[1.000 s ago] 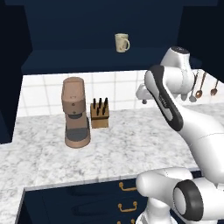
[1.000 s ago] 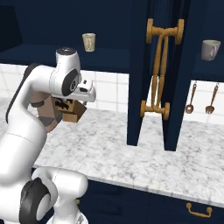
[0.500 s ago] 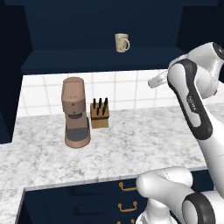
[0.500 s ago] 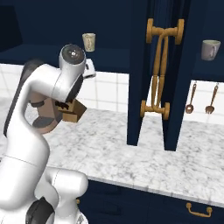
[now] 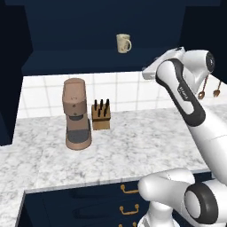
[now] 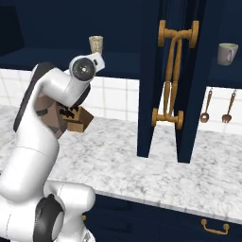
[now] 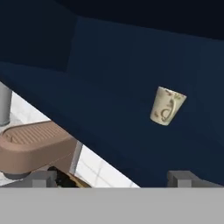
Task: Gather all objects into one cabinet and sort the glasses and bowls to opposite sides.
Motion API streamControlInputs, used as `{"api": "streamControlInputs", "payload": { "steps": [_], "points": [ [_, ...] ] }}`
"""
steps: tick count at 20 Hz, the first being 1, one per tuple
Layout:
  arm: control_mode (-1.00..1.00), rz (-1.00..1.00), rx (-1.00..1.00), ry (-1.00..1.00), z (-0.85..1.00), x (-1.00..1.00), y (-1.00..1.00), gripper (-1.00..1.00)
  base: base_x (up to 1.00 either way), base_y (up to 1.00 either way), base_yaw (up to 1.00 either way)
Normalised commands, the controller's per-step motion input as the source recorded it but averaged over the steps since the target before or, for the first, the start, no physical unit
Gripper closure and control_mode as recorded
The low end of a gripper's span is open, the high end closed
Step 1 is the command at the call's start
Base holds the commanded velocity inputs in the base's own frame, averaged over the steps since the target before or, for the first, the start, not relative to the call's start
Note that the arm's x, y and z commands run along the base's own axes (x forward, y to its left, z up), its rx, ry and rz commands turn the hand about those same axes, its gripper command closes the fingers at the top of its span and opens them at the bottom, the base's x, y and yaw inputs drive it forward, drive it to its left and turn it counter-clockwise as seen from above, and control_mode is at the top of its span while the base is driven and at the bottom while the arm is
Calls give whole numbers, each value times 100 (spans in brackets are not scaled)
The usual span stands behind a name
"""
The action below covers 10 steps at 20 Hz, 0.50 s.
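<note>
A cream mug (image 5: 123,43) with a loop handle stands alone on the shelf of the dark navy cabinet (image 5: 80,26); it is also seen as the cream mug (image 6: 96,45) and the cream mug (image 7: 167,106). My gripper (image 7: 113,179) is open, its fingertips (image 7: 43,178) wide apart with nothing between them, raised to shelf height right of the mug and well short of it. A grey mug (image 6: 227,53) sits in the cupboard section right of the open doors with brass bar handles (image 6: 175,75). The red cup and black bowl are out of view.
On the marble counter (image 5: 133,150) stand a brown coffee machine (image 5: 77,115) and a wooden knife block (image 5: 101,116), below the cream mug's shelf. A spoon and fork (image 6: 206,106) hang on the tiled wall. Navy drawers with gold pulls (image 5: 128,190) run under the counter.
The arm has lifted and swung its hand up from counter height to the level of the shelf with the cream mug. The mugs and counter things have not moved.
</note>
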Motion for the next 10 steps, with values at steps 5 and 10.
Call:
{"api": "streamControlInputs", "payload": {
  "steps": [5,10],
  "points": [
    [-100,-8,3,11,48,16,-2,-100,0,0,0],
    [-100,-13,4,13,95,47,0,-100,0,0,0]
  ]
}}
